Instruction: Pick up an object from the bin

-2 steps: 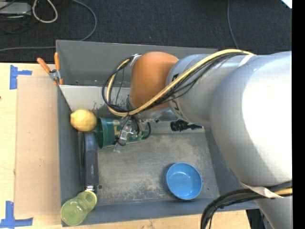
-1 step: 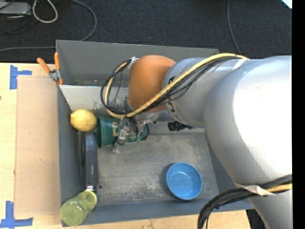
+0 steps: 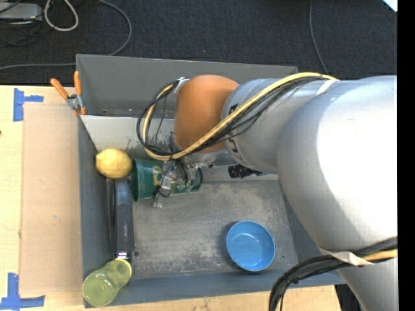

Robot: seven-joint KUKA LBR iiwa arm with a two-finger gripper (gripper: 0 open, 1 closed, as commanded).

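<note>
Jaws unreadable: the gripper (image 3: 165, 186) is down on the dark green cup (image 3: 144, 179), and there's no telling whether it is wide, narrow or clamped.

The gripper sits low in the grey bin (image 3: 194, 76), toward the 10 o'clock part of the floor, right on top of the green cup, which lies on its side. The orange wrist cover (image 3: 198, 112) and looping cables (image 3: 150, 125) crowd in above and block the look at the grasp. At the gripper's 9 o'clock a yellow lemon (image 3: 113, 163) touches the cup's rim. At 7 o'clock a long black handle-like thing (image 3: 122, 216) runs along the bin's wall, and beyond it, in the corner, lies a yellow-green tumbler (image 3: 104, 285). At 5 o'clock, well apart, a blue bowl (image 3: 249, 245) stands on open floor beside the big silver arm (image 3: 337, 167).
</note>
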